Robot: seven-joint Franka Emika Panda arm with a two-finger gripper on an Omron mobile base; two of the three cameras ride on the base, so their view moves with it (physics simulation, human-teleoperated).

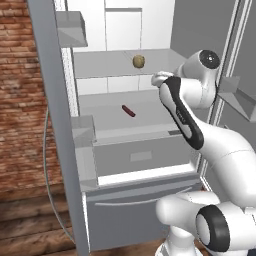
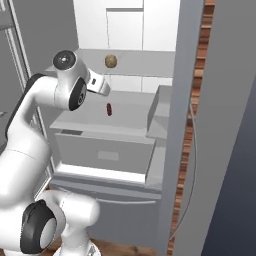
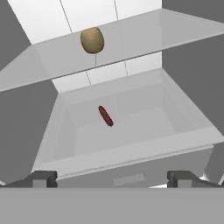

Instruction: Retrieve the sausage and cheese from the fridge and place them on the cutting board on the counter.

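Sausage, slim dark red-brown link (image 3: 105, 116), lying on grey fridge shelf (image 3: 144, 109), below round tan cheese (image 3: 92, 40). Probably light, smooth, prone to roll: best pinched across middle. Gripper (image 3: 112, 178) spread wide, empty, short of it.

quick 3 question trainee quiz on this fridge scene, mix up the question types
1. True or false: the sausage lies on the same shelf as the cheese.
2. Multiple choice: the gripper is (a) shut on the sausage, (b) open and holding nothing, (c) shut on the cheese.
3. Fill in: the fridge doors stand ____.

Key:
1. False; the cheese sits on the shelf above the sausage.
2. b; in the hand view both fingertips stand wide apart, short of the sausage.
3. Open; the white inside, the shelves and a drawer show.
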